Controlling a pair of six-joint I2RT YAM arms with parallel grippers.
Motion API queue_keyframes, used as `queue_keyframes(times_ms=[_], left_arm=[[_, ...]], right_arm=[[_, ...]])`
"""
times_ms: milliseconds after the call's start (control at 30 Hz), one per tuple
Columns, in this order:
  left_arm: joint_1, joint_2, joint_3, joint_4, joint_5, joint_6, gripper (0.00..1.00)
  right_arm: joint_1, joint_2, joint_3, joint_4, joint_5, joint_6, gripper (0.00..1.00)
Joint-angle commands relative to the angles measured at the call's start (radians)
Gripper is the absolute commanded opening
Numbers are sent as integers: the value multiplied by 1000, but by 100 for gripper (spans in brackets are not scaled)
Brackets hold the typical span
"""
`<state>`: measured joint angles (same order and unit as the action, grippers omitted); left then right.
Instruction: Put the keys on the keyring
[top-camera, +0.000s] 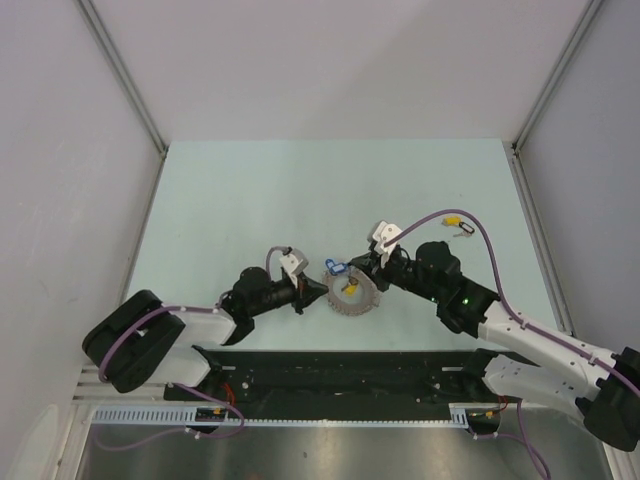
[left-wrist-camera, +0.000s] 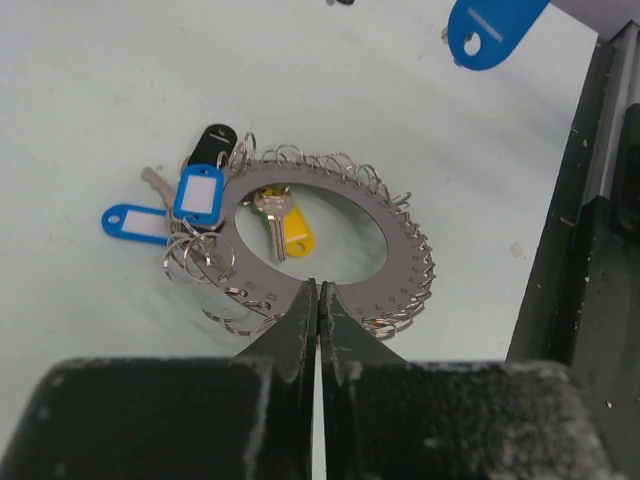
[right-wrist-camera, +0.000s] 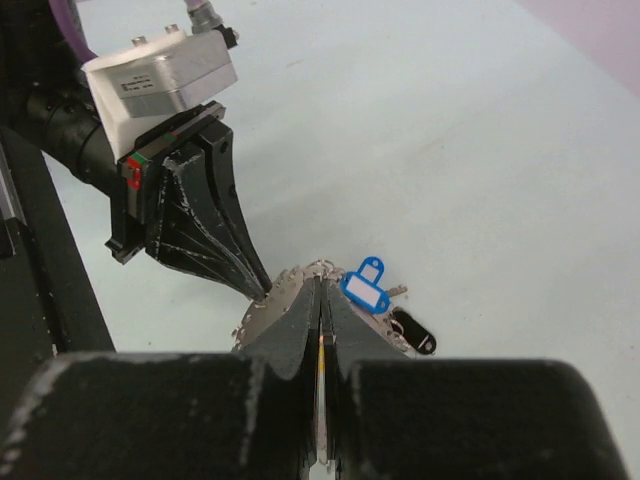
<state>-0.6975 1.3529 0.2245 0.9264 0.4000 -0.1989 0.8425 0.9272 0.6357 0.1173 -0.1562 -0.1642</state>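
The keyring (top-camera: 352, 300) lies flat on the table, a silver band (left-wrist-camera: 400, 262) edged with small wire loops. Inside its hole rests a key with a yellow tag (left-wrist-camera: 296, 232). Keys with blue tags (left-wrist-camera: 196, 194) and a black tag (left-wrist-camera: 212, 140) cluster at its far-left rim, seemingly hanging from the loops. My left gripper (left-wrist-camera: 318, 286) is shut, its tips held above the ring's near band. My right gripper (right-wrist-camera: 320, 284) is shut too, hovering over the ring (right-wrist-camera: 262, 312) beside a blue tag (right-wrist-camera: 364, 290) and a black tag (right-wrist-camera: 413, 333).
Another blue tag (left-wrist-camera: 490, 30) shows at the top edge of the left wrist view. Two loose keys, one yellow-tagged (top-camera: 452, 216) and one black-tagged (top-camera: 466, 229), lie at the far right under the right arm's cable. The left gripper's (right-wrist-camera: 258, 290) tips are above the ring opposite mine.
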Motion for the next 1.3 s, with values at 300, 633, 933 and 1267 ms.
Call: queue_keyframes(times_ms=[300,633,933,1267], left_arm=[[-121,-40,-67,-73,-259,-57,0],[-174,-2,6,-294,-288,-27,0],[-192,5,91,-488,-306,-33,6],[-200,-43,136,-601,-323,-59,16]], right_arm=[[17,76,10,-38,-39,91,0],[15,32,-22,-53,3,74,0],[13,2,-36,-62,17,72,0],[13,10,-37,-59,1,72,0]])
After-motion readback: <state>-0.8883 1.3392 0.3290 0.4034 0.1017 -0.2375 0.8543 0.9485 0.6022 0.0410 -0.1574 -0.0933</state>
